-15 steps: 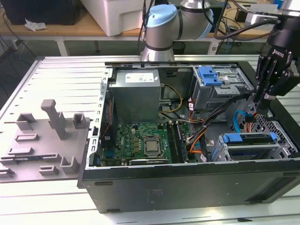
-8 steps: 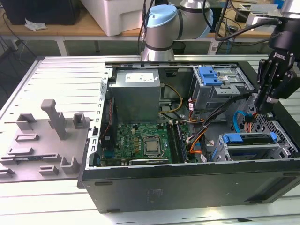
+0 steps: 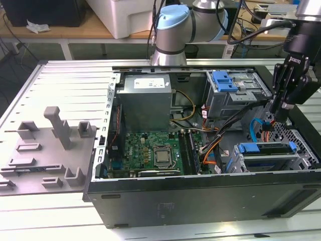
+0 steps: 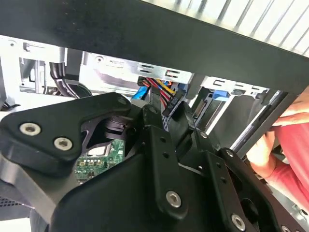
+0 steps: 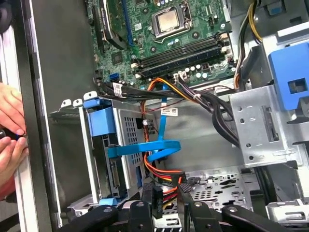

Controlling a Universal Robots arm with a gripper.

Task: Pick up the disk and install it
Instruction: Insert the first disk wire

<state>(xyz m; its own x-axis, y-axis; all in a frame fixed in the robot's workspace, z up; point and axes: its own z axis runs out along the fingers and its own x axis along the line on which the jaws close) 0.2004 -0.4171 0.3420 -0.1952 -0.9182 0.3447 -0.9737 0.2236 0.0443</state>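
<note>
**Hand hanging among the cables, disk sitting in its cage**

The open computer case (image 3: 200, 201) is lying on its side on the slatted bench (image 3: 65, 80). The hand (image 3: 275, 116) is reaching down into the case at the exterior view's right. It is hanging over a bundle of orange and red cables (image 5: 161, 171), and both wrist views are looking past it (image 5: 165, 191) (image 4: 165, 108) into the case. It is partly open, but whether it is clamped on anything cannot be told, nor whether it is touching the cables.

The disk (image 3: 266, 148) is sitting in the metal drive cage (image 3: 301, 155) at the case's corner, just beside the hand and not held by it. In the first wrist view its blue carrier bracket (image 5: 102, 122) is showing at the cage mouth, and a flat blue cable (image 5: 145, 147) is running across the cage side.

A person's hands are holding something small beyond the case wall. The motherboard (image 3: 150, 153) is lying in the middle of the case, with the grey box (image 3: 145, 95) behind it.
</note>
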